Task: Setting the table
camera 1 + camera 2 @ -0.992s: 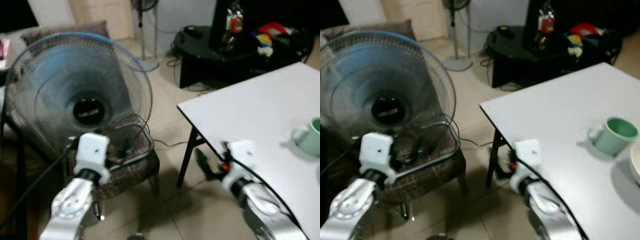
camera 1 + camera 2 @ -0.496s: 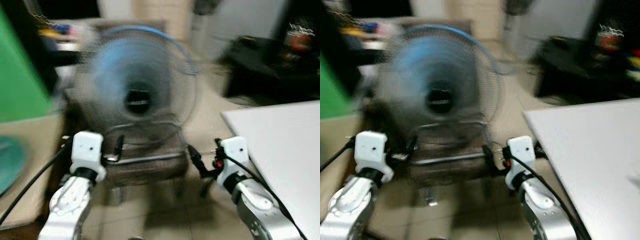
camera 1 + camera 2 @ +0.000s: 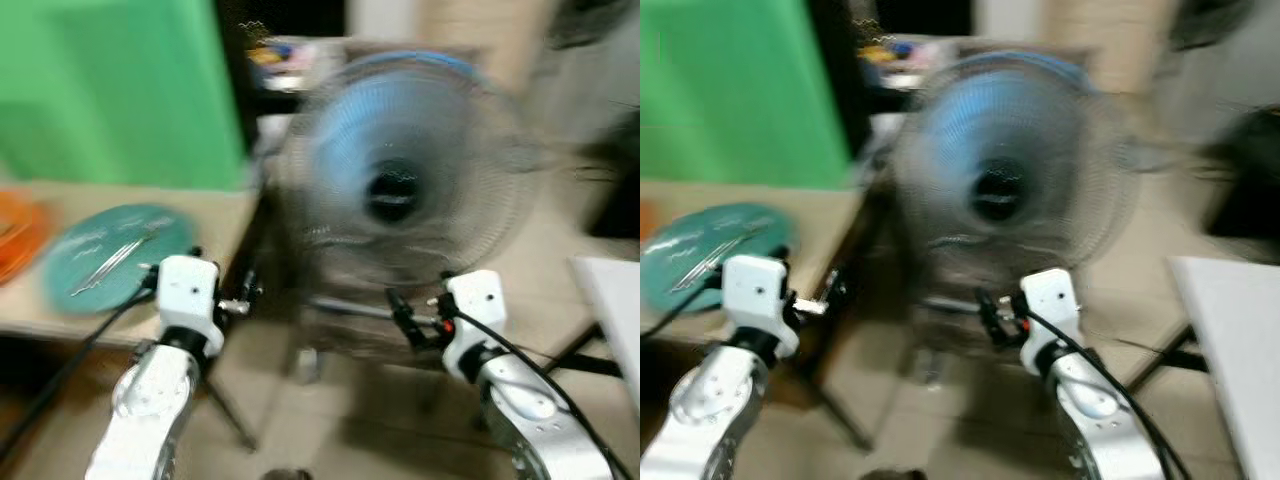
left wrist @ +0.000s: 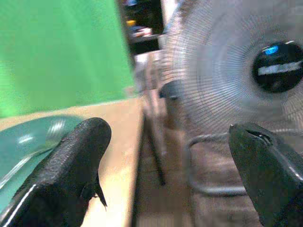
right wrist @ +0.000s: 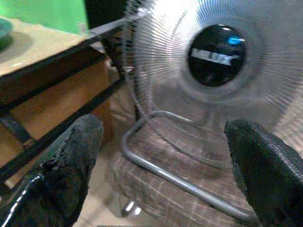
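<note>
A teal plate (image 3: 150, 235) with thin metal utensils (image 3: 112, 260) on it lies on a light wooden table (image 3: 225, 210) at the left; the picture is blurred. My left gripper (image 3: 243, 298) is held low, just off that table's near corner, and is open and empty (image 4: 170, 142). My right gripper (image 3: 405, 318) is also open and empty (image 5: 161, 137), pointing at the base of a fan. The corner of a white table (image 3: 612, 292) sits at the far right.
A large blue-bladed fan (image 3: 400, 170) stands on a plaid-seated chair (image 5: 189, 175) straight ahead, between the two tables. A green screen (image 3: 110, 90) rises behind the wooden table. Something orange (image 3: 15, 235) lies at that table's far left. Tiled floor (image 3: 380, 420) lies below.
The camera has swung left: the white table and green mug slid off to the right, and the wooden table with the teal plate came into view. Both grippers keep the same open pose.
</note>
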Available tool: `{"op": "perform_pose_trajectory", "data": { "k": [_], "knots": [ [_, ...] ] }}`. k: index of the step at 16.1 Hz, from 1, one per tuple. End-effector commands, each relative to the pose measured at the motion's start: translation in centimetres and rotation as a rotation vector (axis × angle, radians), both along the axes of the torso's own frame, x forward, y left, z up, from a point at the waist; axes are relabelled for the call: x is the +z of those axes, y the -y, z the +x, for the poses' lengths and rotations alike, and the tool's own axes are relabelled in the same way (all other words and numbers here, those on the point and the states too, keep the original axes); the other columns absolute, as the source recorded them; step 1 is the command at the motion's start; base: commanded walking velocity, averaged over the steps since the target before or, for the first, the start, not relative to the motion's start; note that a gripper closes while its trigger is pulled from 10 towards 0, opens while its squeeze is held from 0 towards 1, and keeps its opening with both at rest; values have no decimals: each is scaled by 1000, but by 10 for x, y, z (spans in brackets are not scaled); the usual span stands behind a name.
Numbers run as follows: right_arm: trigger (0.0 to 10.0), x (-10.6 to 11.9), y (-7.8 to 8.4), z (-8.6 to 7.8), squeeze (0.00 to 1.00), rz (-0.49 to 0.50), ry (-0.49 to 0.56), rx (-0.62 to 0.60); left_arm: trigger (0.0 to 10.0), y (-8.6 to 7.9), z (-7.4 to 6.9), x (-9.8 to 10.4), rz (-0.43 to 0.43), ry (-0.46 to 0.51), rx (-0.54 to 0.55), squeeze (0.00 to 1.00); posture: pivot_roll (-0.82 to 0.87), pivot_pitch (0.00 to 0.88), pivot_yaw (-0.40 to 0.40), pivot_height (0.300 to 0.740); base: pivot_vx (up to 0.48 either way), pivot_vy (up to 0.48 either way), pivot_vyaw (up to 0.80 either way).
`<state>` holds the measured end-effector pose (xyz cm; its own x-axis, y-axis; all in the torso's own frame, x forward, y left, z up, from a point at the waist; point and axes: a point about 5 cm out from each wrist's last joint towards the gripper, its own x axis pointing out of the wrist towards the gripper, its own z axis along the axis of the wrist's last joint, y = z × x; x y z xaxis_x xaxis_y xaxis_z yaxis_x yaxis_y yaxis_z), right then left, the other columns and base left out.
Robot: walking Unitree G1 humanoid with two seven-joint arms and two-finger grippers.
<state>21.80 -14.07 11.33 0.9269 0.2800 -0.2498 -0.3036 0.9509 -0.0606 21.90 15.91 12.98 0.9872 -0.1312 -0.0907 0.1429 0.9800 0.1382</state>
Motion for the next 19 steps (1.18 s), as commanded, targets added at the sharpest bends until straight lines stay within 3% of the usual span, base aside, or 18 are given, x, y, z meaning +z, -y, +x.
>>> {"op": "perform_pose_trajectory", "data": {
  "k": [1, 5, 7, 12, 15, 16, 17, 18, 19],
  "knots": [
    [10000, 6, -1, 1, 1000, -6, 38, 11, 10000, -2, 2, 5, 21, 27, -2, 0, 25, 0, 42, 740, 0, 0, 800],
    [10000, 6, -3, 10, 1000, -68, 72, 16, 10000, -5, 1, 3, 23, 10, 17, 0, 30, 0, 40, 740, 0, 0, 800],
    [10000, 1, -5, 3, 1000, 9, 19, 38, 10000, -3, 0, 7, 13, 33, 5, 0, 37, 0, 35, 740, 0, 0, 800],
    [10000, 1, -9, 2, 1000, 39, 24, 74, 10000, -4, -4, 8, -7, 35, -9, 0, 40, 0, 31, 740, 178, 0, 800],
    [10000, 1, -8, 7, 961, 63, 26, 56, 10000, -3, -2, 9, -7, 38, -12, 0, 44, 0, 29, 740, 328, 0, 0],
    [10000, 1, -7, 7, 773, 62, 24, 52, 10000, -3, -1, 9, -7, 38, -12, 0, 42, 0, 25, 740, 330, 0, 0],
    [10000, 1, -5, 9, 451, 62, 25, 50, 10000, -2, 1, 9, -7, 41, -16, 0, 41, 0, 14, 740, 334, 0, 0],
    [10000, 4, -5, 12, 0, 58, 33, 55, 10000, -1, 3, 10, -11, 50, -14, 0, 38, 0, 7, 740, 330, 0, 0],
    [10000, 5, -4, 13, 0, 56, 37, 59, 10000, -1, 4, 10, -14, 54, -12, 0, 37, 0, 4, 740, 330, 0, 0]
  ]
}}
